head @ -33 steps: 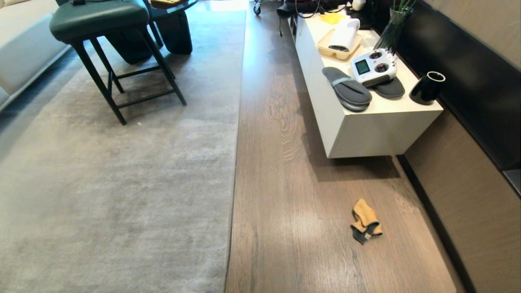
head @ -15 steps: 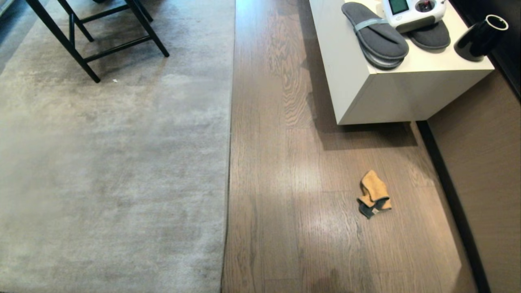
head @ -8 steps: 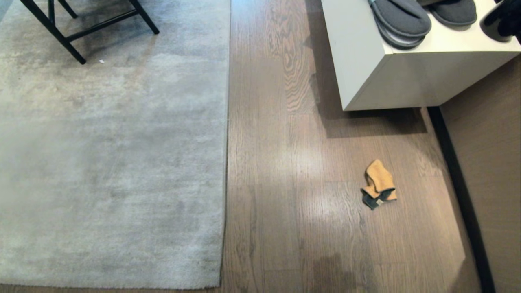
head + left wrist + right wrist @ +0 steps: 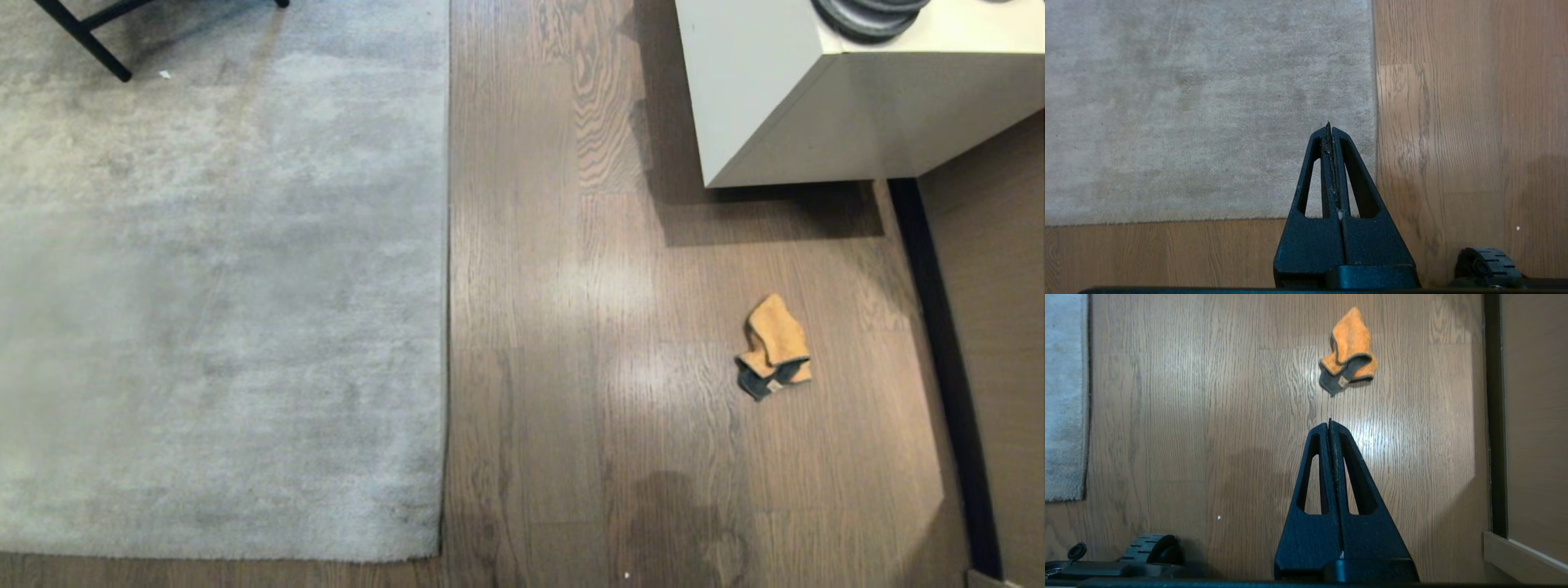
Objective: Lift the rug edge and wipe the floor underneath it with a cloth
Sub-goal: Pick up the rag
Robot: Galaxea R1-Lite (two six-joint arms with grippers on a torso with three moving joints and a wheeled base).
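The small crumpled orange-tan cloth with a dark grey part (image 4: 773, 347) is lying loose on the brown wood-grain plank floor (image 4: 571, 327), well apart from the straight border and corner of the large pale grey short-pile rug (image 4: 445, 327), and nearer the dark skirting strip (image 4: 939, 343) than the rug. A white cabinet block (image 4: 784, 98) is standing beyond the cloth, with its shadow falling short of it. Neither arm is showing in the head view. In the right wrist view the right gripper (image 4: 1329, 422) is hanging above bare floor with its two black fingers pressed together and nothing between them, and the cloth (image 4: 1349, 351) is sitting just ahead of the tips. In the left wrist view the left gripper (image 4: 1329, 126) is likewise pressed together and empty, poised over the rug's near corner (image 4: 1372, 204). The step in hand appears to be acquiring the cloth. To do this well, the right gripper is best spread first, then lowered over the raised orange fold rather than the flat grey hem, so that the fingers are closing on bulk and not scraping the planks. The left gripper is already well placed for the rug edge.
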